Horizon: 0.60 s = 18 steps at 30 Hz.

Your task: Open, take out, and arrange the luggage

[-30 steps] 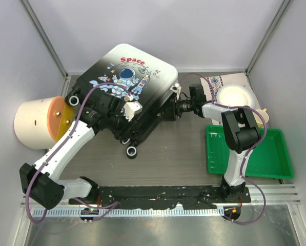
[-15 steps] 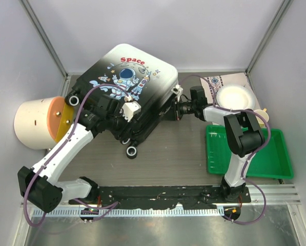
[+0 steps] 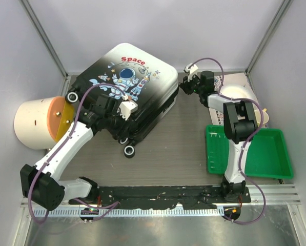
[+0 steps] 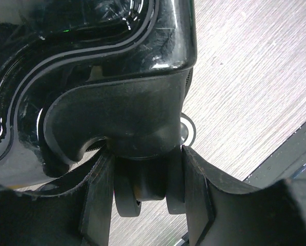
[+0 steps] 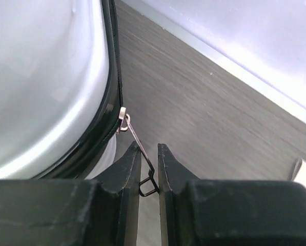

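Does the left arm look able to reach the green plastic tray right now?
Probably not: the left gripper is clamped on a black wheel of the white-to-black suitcase, and the green plastic tray lies beyond the right arm.

Left hand (image 4: 145, 190) clamped at half width, right hand (image 5: 148, 154) pinched narrow

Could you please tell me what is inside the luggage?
Its inside is hidden: the luggage looks shut, shell covering everything. Only the zip pull shows outside, pinched by the right gripper.

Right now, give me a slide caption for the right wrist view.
Right claw pinching the wire zipper pull at the luggage seam.
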{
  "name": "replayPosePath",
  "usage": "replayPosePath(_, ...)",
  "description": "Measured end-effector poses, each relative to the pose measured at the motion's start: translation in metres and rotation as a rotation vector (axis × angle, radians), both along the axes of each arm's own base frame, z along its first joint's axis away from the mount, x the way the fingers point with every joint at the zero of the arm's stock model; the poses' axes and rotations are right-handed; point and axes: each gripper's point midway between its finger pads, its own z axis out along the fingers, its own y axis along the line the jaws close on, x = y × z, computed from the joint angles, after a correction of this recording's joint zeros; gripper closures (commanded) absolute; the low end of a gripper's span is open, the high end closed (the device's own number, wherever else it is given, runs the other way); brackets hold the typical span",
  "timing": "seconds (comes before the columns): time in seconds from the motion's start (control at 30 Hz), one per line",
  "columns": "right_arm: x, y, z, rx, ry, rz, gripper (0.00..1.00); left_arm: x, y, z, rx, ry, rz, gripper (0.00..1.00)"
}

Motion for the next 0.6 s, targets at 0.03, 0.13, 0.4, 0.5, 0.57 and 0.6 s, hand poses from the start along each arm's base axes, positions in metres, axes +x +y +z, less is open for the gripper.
replayPosePath(0.03,0.01,0.003,-0.003,-0.008,-0.023,0.006,0.99,0.002,0.001,-0.002,0.005,0.006,0.005,1.0)
replayPosePath(0.13,0.019,0.007,-0.008,-0.034,-0.061,0.025,0.99,0.009,0.006,-0.005,0.015,0.018,0.029,1.0)
replayPosePath(0.4,-0.043,-0.02,0.007,-0.089,-0.086,0.05,0.99,0.031,0.044,-0.008,0.076,0.034,0.104,0.97)
replayPosePath(0.5,-0.082,-0.031,0.013,-0.105,-0.069,0.067,0.99,0.041,0.061,-0.008,0.112,0.032,0.13,0.52)
replayPosePath(0.57,-0.106,-0.032,0.013,-0.115,-0.05,0.081,0.99,0.046,0.067,-0.006,0.125,0.035,0.129,0.28)
replayPosePath(0.6,-0.122,-0.029,0.011,-0.122,-0.036,0.092,0.99,0.048,0.069,-0.005,0.121,0.042,0.133,0.23)
